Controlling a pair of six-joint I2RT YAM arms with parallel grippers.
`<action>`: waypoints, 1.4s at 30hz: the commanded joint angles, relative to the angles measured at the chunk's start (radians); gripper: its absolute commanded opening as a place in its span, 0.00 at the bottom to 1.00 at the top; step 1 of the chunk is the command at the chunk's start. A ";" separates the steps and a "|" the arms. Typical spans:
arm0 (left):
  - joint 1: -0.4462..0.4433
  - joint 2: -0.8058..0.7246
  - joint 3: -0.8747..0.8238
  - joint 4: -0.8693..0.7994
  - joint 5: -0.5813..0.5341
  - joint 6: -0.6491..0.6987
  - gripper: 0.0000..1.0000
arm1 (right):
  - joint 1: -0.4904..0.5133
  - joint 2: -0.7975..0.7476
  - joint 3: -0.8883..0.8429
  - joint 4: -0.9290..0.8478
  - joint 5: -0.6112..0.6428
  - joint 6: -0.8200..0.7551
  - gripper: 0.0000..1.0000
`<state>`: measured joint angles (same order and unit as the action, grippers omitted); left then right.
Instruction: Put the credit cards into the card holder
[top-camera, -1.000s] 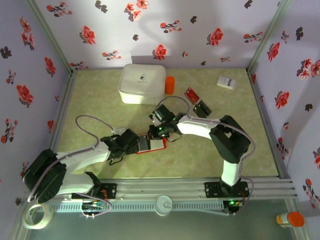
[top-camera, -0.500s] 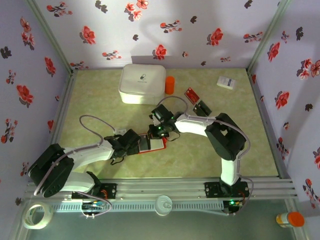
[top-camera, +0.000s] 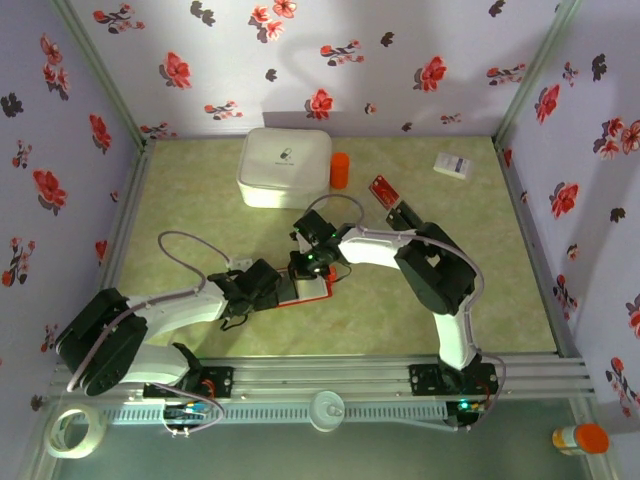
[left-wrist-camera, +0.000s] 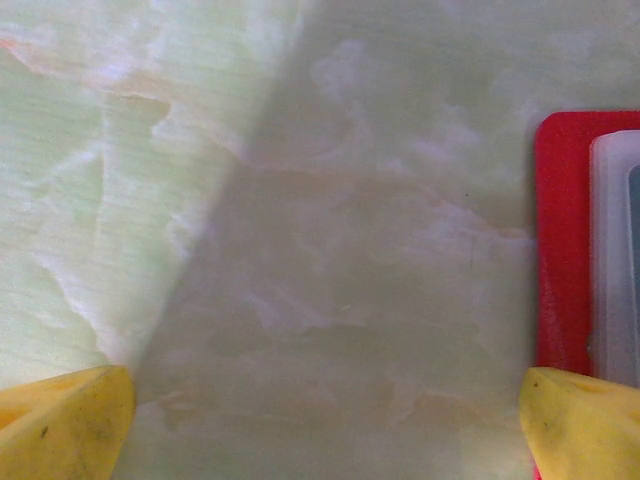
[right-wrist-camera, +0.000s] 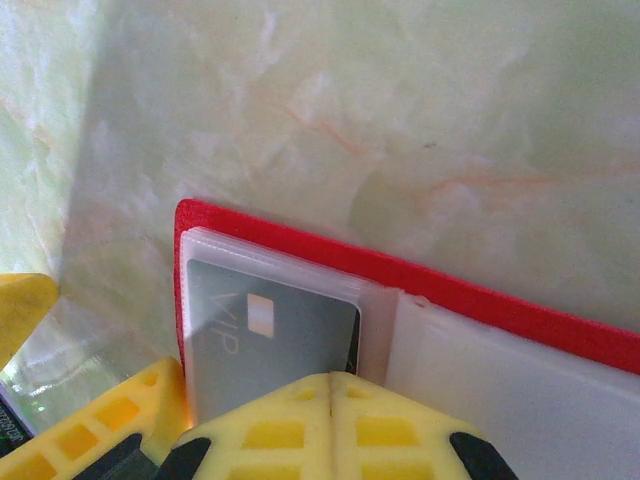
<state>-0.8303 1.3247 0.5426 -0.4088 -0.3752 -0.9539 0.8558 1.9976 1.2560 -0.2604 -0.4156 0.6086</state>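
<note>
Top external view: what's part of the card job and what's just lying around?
Job: card holder, grey card in its sleeve, loose red card.
Lying about: big white box, orange cylinder, small white box.

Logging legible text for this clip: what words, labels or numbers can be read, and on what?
"VIP": on the grey card tucked in the card holder.
Mark on the big white box: too small to read.
Blue print on the small white box: too blurred to read.
</note>
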 joint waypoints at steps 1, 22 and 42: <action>0.008 0.006 -0.028 0.014 0.007 -0.006 0.99 | 0.010 -0.001 0.020 -0.038 -0.028 -0.019 0.02; 0.010 -0.111 -0.030 -0.037 -0.029 -0.106 0.99 | -0.028 -0.279 -0.187 -0.065 0.021 -0.010 0.04; 0.010 -0.087 -0.027 -0.068 -0.007 -0.094 0.99 | 0.013 -0.170 -0.109 -0.072 0.031 0.005 0.02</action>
<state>-0.8299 1.2083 0.4973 -0.4641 -0.3767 -1.0637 0.8562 1.7992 1.1076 -0.3149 -0.3988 0.6056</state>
